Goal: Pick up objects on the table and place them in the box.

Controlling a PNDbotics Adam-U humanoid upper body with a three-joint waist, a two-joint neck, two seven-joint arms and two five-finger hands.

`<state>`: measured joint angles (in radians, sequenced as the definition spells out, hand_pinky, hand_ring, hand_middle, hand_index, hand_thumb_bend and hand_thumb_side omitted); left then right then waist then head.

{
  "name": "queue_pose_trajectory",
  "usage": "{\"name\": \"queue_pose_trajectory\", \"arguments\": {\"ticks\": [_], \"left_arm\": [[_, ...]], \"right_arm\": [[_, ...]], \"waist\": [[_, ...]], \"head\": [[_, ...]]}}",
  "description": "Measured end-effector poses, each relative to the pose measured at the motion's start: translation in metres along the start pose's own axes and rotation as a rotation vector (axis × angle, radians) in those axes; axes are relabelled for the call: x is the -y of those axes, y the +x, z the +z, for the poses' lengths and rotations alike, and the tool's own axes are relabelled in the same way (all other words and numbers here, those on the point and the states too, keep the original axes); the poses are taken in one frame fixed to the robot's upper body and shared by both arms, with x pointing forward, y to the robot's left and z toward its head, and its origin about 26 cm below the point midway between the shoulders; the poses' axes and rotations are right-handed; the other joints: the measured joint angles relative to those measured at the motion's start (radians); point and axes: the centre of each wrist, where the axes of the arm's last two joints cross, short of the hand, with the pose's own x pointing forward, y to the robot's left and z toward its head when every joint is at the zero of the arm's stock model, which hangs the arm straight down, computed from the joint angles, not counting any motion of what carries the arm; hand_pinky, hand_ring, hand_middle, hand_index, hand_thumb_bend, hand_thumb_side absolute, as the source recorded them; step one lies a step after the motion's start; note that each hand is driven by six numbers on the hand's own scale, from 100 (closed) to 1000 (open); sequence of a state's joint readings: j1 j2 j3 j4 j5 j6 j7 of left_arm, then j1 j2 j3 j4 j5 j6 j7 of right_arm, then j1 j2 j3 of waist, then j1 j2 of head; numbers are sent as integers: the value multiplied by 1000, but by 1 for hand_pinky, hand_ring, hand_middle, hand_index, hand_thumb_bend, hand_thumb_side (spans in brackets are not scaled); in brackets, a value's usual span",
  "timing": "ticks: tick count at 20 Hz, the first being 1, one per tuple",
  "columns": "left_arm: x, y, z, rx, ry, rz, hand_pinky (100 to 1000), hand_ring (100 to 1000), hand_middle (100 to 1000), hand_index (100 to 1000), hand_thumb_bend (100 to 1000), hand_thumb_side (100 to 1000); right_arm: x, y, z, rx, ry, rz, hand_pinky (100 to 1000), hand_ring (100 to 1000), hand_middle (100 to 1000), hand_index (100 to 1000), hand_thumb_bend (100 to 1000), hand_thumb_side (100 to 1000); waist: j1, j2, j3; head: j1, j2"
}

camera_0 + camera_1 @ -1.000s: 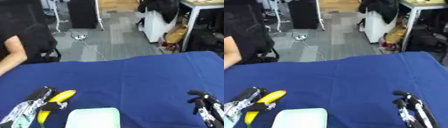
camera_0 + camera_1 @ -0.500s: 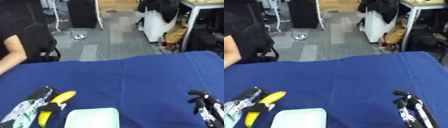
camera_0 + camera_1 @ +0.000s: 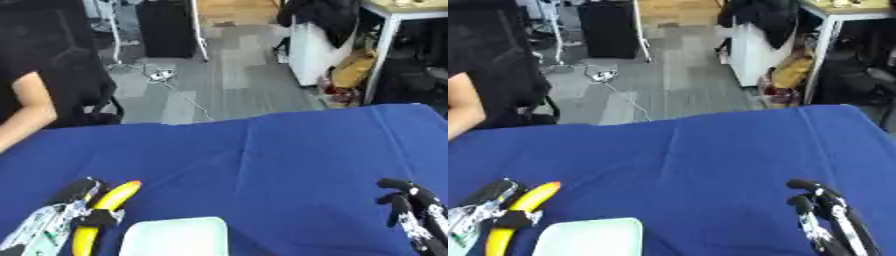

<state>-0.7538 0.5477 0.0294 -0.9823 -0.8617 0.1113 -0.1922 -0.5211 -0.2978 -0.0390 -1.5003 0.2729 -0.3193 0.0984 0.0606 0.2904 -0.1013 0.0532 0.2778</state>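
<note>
One object, a yellow banana (image 3: 101,212), was held in the curled fingers of the left hand (image 3: 61,222) just left of the pale box (image 3: 175,237), apparently not yet inside, so placing was still to be done. Well to the right of the box, the right hand (image 3: 824,220) hung idle, fingers relaxed and holding nothing, above the blue table (image 3: 280,165). No writing or label could be read.

Black-fingered left hand (image 3: 74,210) with silver plating; right hand (image 3: 824,217) black, silver-flecked
</note>
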Motion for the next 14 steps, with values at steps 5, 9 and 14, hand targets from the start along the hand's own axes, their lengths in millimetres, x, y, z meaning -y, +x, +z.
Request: {"name": "queue_pose_trajectory", "arguments": {"ticks": [5,9,14], "left_arm": [[0,1,3,4,13,18,100,100,133,399,100,279],[-1,2,5,12,27,30,100,100,128,394,100,275],[-3,4,7,26,45,51,100,100,113,384,100,267]], "right_arm": [[0,0,0,-2,-2,0,388,645,759,856,100,810],[0,0,0,-2,-2,0,388,645,759,856,100,811],[0,0,0,-3,-2,0,388,645,760,857,100,811]], "waist": [[0,0,4],[1,0,5],[1,-2,5]], "head": [[0,4],[0,6],[0,6]]}}
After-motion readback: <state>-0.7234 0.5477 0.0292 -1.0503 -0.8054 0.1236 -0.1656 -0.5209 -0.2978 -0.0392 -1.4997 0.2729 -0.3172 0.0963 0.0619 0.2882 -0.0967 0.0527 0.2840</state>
